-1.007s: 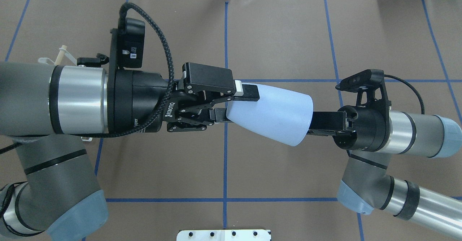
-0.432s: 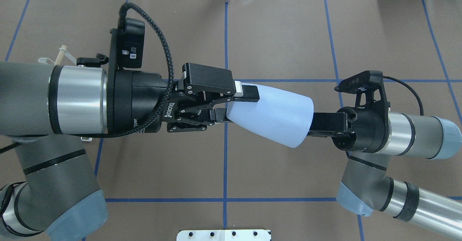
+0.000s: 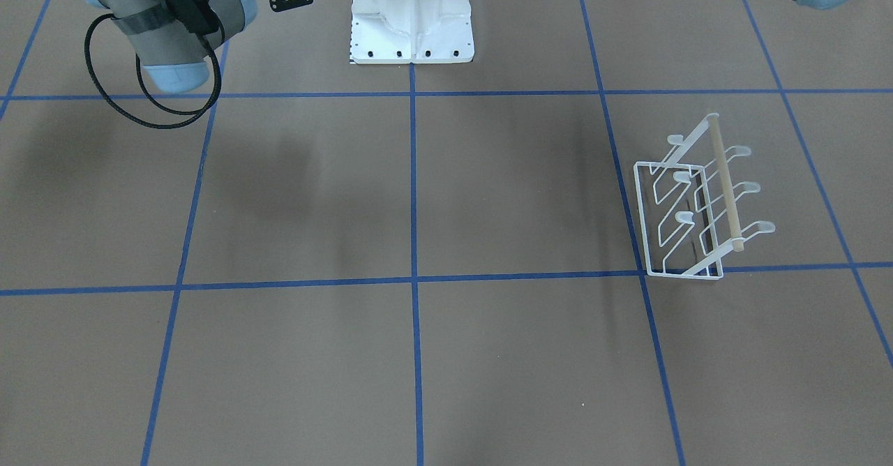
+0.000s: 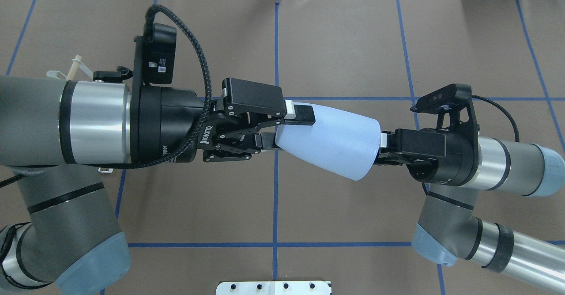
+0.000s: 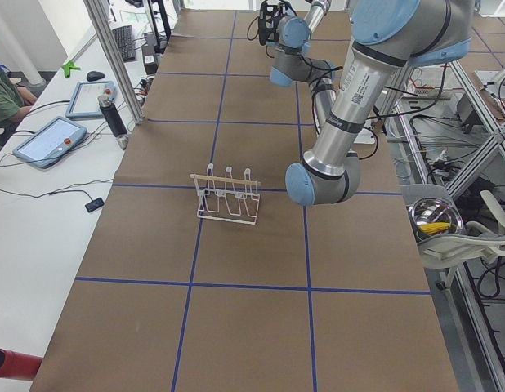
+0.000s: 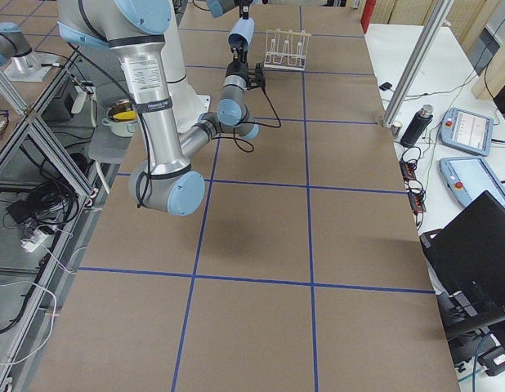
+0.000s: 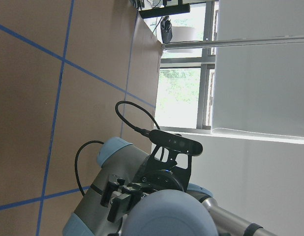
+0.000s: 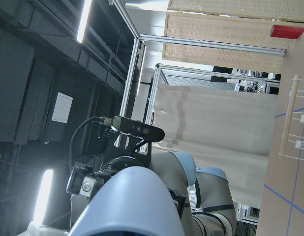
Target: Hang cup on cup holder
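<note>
1 cup (image 4: 329, 141) lies sideways, base in left tool (image 4: 287, 128), rim rightward.

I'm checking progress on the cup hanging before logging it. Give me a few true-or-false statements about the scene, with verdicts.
1. The left tool grips the cup at its narrow base end. True.
2. The cup hangs on a prong of the cup holder. False: it is held in the air, and all the prongs are bare.
3. The cup holder stands on the robot's left side of the table. True.
4. The cup's wide end points at the left tool. False: it points at the right tool.
</note>
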`<action>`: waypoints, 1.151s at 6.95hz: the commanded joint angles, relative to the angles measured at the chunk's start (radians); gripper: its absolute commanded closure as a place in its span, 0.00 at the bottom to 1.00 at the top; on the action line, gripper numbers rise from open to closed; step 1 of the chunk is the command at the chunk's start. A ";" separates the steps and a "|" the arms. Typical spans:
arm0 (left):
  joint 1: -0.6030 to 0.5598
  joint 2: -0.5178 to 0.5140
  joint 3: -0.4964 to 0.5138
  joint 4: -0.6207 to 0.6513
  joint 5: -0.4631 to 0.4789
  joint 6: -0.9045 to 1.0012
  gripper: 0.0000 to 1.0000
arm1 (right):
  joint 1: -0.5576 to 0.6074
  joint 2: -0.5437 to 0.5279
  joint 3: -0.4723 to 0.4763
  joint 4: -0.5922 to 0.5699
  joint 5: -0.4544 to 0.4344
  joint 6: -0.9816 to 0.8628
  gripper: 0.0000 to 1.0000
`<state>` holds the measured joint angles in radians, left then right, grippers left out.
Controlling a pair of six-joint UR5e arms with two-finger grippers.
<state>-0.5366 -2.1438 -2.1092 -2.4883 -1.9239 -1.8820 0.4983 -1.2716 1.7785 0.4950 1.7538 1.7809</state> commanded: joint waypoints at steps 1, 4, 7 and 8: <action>-0.023 0.002 0.000 0.000 -0.025 0.003 1.00 | 0.003 -0.018 -0.007 0.022 -0.002 0.006 0.00; -0.108 0.005 0.015 0.003 -0.081 0.001 1.00 | 0.064 -0.115 -0.055 0.027 -0.002 0.005 0.00; -0.238 0.010 0.020 0.122 -0.072 0.053 1.00 | 0.255 -0.108 -0.185 0.016 0.086 0.000 0.00; -0.265 0.025 0.017 0.182 -0.069 0.143 1.00 | 0.385 -0.086 -0.262 -0.019 0.192 -0.005 0.00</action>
<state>-0.7635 -2.1304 -2.0895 -2.3749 -1.9959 -1.8171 0.7486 -1.3756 1.5999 0.5044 1.8448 1.7812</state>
